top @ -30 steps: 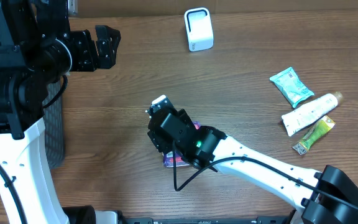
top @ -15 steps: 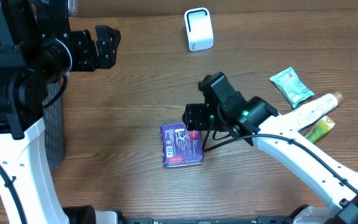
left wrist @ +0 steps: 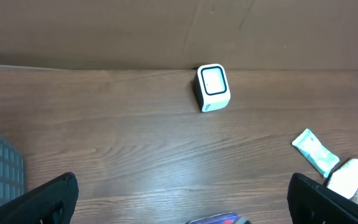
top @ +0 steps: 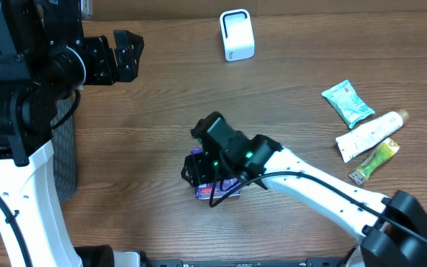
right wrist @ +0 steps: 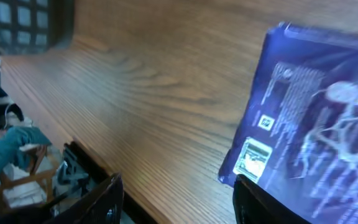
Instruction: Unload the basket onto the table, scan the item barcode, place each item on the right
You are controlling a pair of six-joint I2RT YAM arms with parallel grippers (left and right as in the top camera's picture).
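Wood-grain table (top: 147, 148) carries it all: by its far-left corner the left pincer (top: 117, 57) gapes empty. Toward the near edge the purple packet (top: 217, 192) lies flat under the parted right pincer (right wrist: 176, 199), not yet gripped. The scanner (top: 236, 35) stands well apart at the far edge, so grasping and scanning likely remain.

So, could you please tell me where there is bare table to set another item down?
Bare room lies between the scanner and the purple packet, and between that packet and the basket. The right edge is crowded: the teal pouch, white tube and green sachet lie close together.
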